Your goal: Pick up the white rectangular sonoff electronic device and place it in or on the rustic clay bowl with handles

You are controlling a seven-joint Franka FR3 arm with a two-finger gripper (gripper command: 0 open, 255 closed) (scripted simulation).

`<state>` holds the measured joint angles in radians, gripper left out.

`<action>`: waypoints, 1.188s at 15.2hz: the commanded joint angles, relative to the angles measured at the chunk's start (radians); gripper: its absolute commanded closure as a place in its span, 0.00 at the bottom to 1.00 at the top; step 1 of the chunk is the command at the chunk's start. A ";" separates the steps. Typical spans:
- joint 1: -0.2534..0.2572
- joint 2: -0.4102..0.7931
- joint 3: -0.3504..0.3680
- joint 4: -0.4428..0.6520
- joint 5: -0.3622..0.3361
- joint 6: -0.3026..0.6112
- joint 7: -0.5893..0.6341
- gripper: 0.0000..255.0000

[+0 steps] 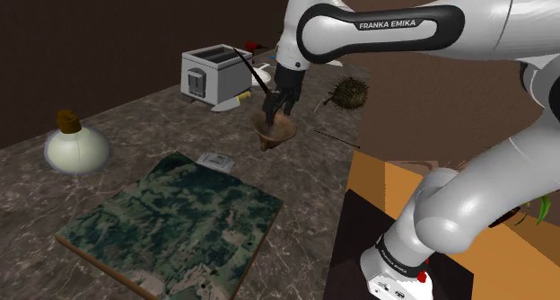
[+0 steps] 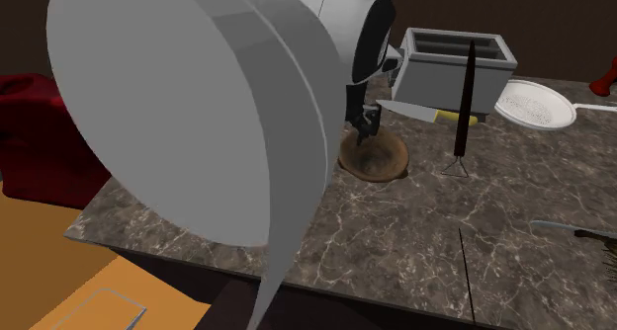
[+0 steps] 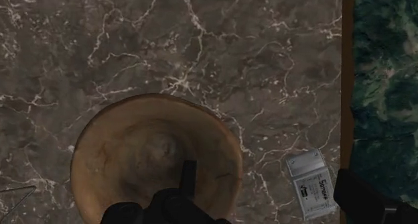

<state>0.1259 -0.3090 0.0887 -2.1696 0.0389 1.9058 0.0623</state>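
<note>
- The black gripper [image 1: 272, 108] hangs over the brown clay bowl [image 1: 276, 137], just above the centre of the shoulder view. Whether it is open or closed cannot be told.
- The white Sonoff device [image 1: 216, 158] lies flat on the dark marble counter [image 1: 305, 195], lower left of the bowl and apart from it, just beside the green-topped board [image 1: 170, 219].
- A grey toaster [image 1: 208, 74] stands beyond the bowl, towards the upper left.

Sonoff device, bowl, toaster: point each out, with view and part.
Device [image 3: 310, 184]: wrist view, centre of its white face.
Bowl [image 3: 127, 145]: wrist view, inner wall.
Toaster [image 2: 435, 81]: second exterior view, grey side panel.
</note>
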 commanded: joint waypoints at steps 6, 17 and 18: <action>0.048 0.238 0.062 0.138 -0.035 0.073 -0.011 0.00; 0.115 0.525 0.118 0.328 -0.116 0.131 -0.011 0.00; 0.115 0.529 0.117 0.320 -0.117 0.143 -0.010 0.00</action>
<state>0.2394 0.2091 0.2062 -1.8500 -0.0752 2.0384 0.0507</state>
